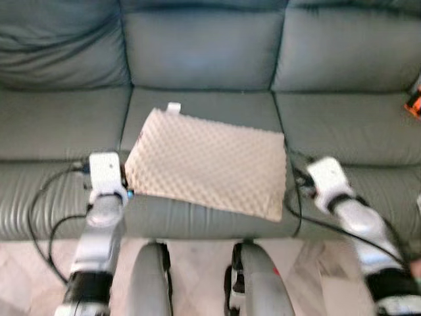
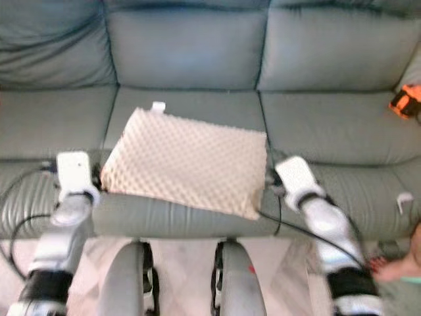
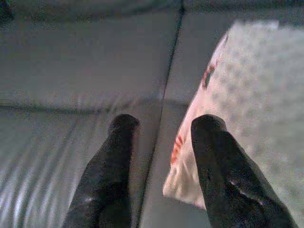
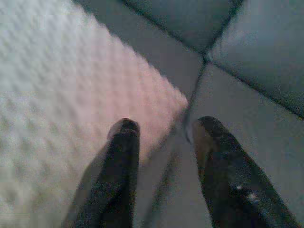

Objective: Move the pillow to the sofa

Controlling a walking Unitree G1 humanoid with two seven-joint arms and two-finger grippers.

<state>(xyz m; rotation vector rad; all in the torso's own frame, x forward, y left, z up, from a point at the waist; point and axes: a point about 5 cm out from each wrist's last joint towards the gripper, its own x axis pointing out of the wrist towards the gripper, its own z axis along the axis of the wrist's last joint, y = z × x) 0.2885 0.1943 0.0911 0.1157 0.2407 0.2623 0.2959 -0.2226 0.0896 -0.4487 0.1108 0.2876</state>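
fingers of the left gripper (image 3: 161,137) and right gripper (image 4: 164,137) are seen spread and empty, flanking the beige dimpled foam pillow (image 1: 207,161), which is laid crosswise on the grey-green leather sofa (image 1: 204,49), between both arms.

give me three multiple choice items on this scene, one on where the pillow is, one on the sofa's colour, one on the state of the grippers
1. Where does the pillow lie?
A. on the floor
B. on the sofa's middle seat
C. on the sofa's backrest

2. What colour is the sofa?
A. grey-green
B. red
C. white

3. How are the left gripper and right gripper?
A. both open
B. both shut on the pillow
C. one open, one shut

Answers:
1. B, it rests flat on the middle cushion.
2. A, every cushion is grey-green.
3. A, a gap shows between each pair of fingers, beside the pillow's edges.
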